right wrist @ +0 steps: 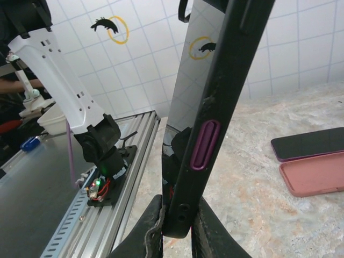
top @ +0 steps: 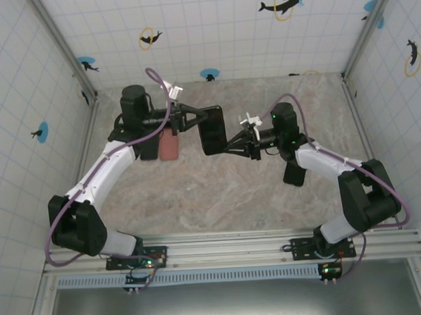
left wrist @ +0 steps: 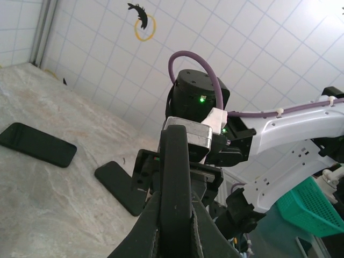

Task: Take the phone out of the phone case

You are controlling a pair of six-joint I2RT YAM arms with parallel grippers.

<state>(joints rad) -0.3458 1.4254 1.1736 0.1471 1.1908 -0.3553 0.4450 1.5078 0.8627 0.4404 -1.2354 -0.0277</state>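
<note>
Left end effector [top: 193, 119] is clamped tight on one edge of the phone case [top: 211, 129], holding it in the air over the middle of the desk [top: 220, 199] with the phone [right wrist: 185, 80] inside it. Right end effector [top: 232, 143] has its fingers around the opposite edge, still part open, so it isn't a proper grip yet. A pink case [top: 169, 144] lies flat on the desk by the left arm.
</note>
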